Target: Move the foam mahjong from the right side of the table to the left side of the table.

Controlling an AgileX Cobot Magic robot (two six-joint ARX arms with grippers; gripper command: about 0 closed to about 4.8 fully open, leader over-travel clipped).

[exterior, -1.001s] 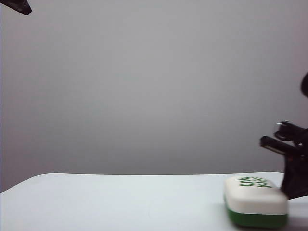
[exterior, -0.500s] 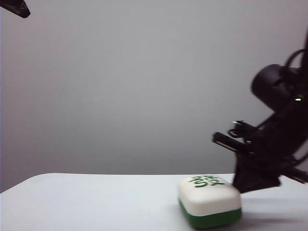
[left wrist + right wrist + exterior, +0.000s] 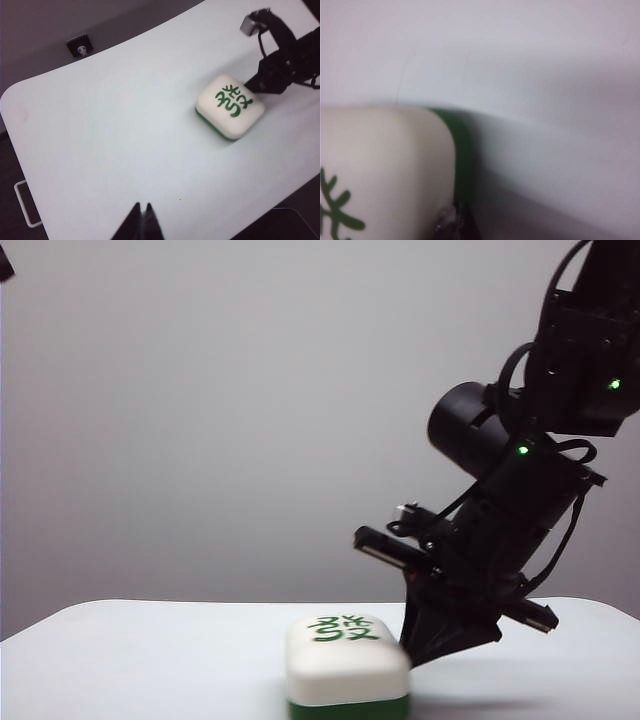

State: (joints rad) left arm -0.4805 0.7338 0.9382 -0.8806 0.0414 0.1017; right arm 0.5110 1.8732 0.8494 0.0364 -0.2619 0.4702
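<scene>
The black right gripper [image 3: 425,645], its tips together as far as I can tell, presses against the side of the white-and-green foam mahjong block [image 3: 347,672], which lies just beside it near the middle of the pale table [image 3: 100,125], so about half the way remains. The left gripper [image 3: 142,220], tips together, hangs well apart above the table.

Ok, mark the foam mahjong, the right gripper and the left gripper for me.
foam mahjong [image 3: 231,106]: left wrist view, on its white printed face.
right gripper [image 3: 432,632]: exterior view, on the dark tip against the block's right side.
left gripper [image 3: 141,223]: left wrist view, on the closed fingertips above the table.
</scene>
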